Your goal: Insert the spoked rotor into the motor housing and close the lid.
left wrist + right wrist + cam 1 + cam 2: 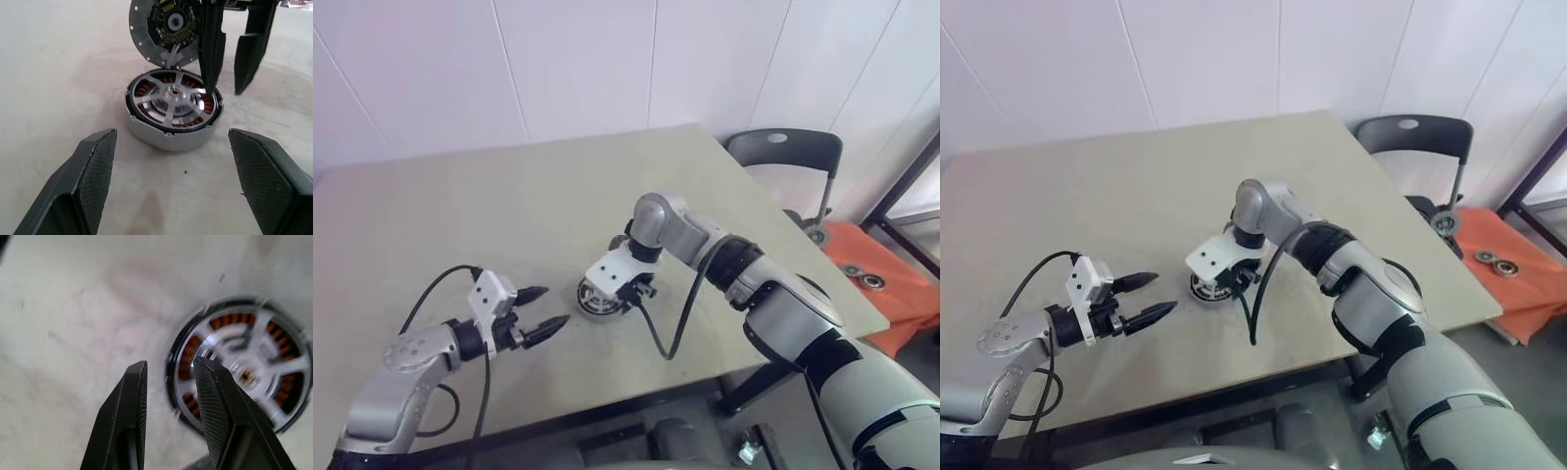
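Observation:
The motor housing [161, 139] sits on the table, its copper windings showing between the spokes of the spoked rotor [173, 93], which lies seated inside it. The lid [146, 34] stands tilted on edge just behind the housing, its dark central hole facing the left wrist camera; what props it is hidden. My right gripper [224, 92] points steeply down over the housing's rim, open, with nothing between its fingers [215, 401]. My left gripper [553, 305] hovers open a short way to the left of the housing [597, 302], aimed at it.
The beige table [509, 196] stretches wide behind and to the left of the housing. A black cable [671, 333] hangs from my right arm near the front edge. A dark chair [783, 157] and an orange mat [886, 284] lie beyond the table's right side.

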`<state>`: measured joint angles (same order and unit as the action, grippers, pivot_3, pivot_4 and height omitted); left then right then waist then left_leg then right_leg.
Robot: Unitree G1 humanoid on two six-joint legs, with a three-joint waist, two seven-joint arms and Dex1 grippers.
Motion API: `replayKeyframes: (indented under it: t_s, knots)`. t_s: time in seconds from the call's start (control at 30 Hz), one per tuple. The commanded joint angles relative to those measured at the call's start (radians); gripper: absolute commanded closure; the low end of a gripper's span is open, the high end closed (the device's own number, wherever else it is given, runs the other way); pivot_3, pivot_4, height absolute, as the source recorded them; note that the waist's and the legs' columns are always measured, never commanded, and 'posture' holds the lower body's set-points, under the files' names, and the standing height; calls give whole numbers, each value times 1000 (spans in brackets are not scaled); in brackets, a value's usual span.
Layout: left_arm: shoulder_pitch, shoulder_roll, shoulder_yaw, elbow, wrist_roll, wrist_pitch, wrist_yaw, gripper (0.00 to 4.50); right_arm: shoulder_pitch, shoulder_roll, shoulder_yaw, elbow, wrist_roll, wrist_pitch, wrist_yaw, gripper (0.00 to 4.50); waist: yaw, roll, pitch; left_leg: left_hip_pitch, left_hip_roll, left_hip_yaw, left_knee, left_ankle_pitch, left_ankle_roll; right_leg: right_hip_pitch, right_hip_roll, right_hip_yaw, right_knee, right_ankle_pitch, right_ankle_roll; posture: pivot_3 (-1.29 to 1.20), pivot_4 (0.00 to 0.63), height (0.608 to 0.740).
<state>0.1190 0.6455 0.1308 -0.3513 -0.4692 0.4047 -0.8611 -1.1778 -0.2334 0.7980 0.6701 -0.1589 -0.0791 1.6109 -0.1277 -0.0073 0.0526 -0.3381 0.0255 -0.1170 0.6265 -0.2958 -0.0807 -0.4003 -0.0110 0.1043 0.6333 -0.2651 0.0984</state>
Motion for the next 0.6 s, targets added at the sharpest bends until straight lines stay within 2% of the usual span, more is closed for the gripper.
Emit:
replayKeyframes:
  t_s: [0.03, 0.1, 0.2, 0.3, 0.6]
  knots:
    - [-8, 14, 20, 1, -8, -14, -14, 619, -28, -18, -14, -69, 69, 47, 3, 2914, 7, 0, 0, -1, 0, 0, 0, 0, 0, -1, 0, 0, 1, 0, 0, 0, 0, 740]
    - [-9, 17, 24, 5, -8, -14, -18, 619, -29, -11, -42, -69, 65, 59, 2, 2914, 12, 1, 1, -1, 0, 0, 0, 0, 0, -1, 0, -1, 0, 0, 0, 0, 0, 740]
    - [-9, 21, 28, 9, -8, -15, -21, 619, -28, 1, -81, -54, 43, 45, -29, 3454, 18, 1, 1, -1, 0, 0, 2, 0, 0, 0, 0, -1, 0, 0, 0, 0, 0, 740]
    - [-8, 25, 30, 9, -9, -14, -23, 619, -13, -2, -97, -58, 32, 36, -39, 4474, 24, 2, 1, 0, 0, 0, 3, 0, 0, 1, 0, -1, 1, 0, -1, 0, 0, 740]
    - [-20, 23, 20, 4, -6, -4, -20, 619, 19, 28, -76, 67, -118, -95, -224, 4474, 29, 2, 2, 0, 0, 0, 3, 0, 0, 1, 0, -1, 2, 0, -1, 0, 0, 740]
